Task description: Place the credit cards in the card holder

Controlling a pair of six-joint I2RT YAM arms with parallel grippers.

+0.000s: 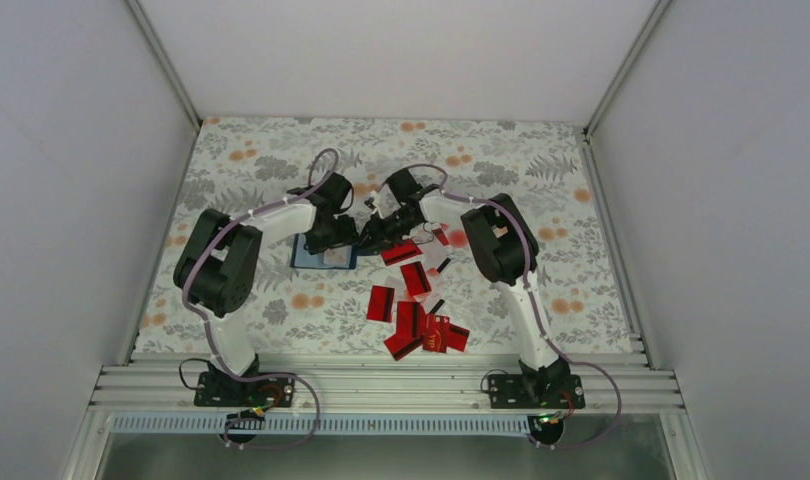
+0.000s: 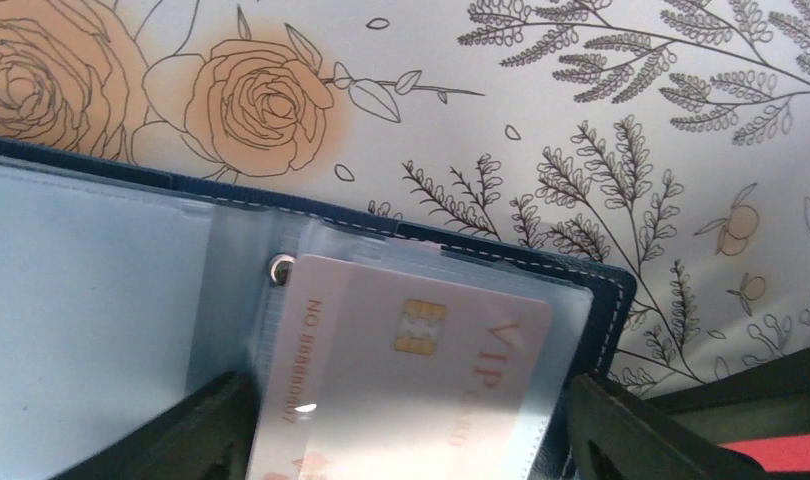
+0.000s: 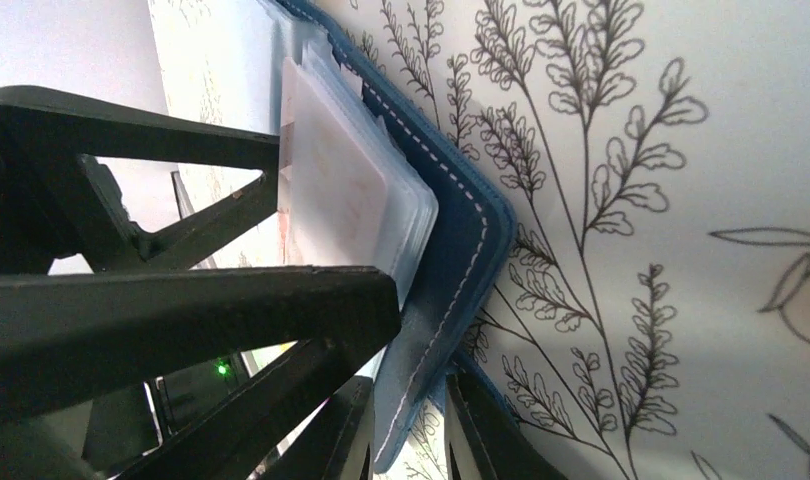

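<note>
Card holder (image 1: 322,258) lies open and flat on the floral table cover (image 1: 541,160), a little left of centre, navy cover down and pale blue inside facing up. Both arms reach in over it.

Left gripper (image 1: 333,240) is right above the holder, released. In the left wrist view its fingers (image 2: 631,435) stand wide apart, one over the pale blue left page and one at the holder's right edge, with nothing pinched between them.

White card (image 2: 421,385) with a gold chip and "VIP" lettering sits in the right-hand clear sleeve (image 2: 566,330), lying between the two left fingers. Its top corner is just beside the small metal snap (image 2: 279,268). How deep it is seated I can't tell, as the lower end is out of frame.

Right gripper (image 1: 374,238) comes in at the holder's 3 o'clock edge. In its wrist view the fingers (image 3: 231,310) are only narrowly apart, with tips at the stitched edge of the navy cover. Can't tell whether it is clamping the cover or only resting there.

Red cards (image 1: 415,278) are loose on the table from 3 to 5 o'clock of the holder. One is just beside the right gripper, the rest in a scattered, partly overlapping cluster toward the near edge. Some show a black stripe.
</note>
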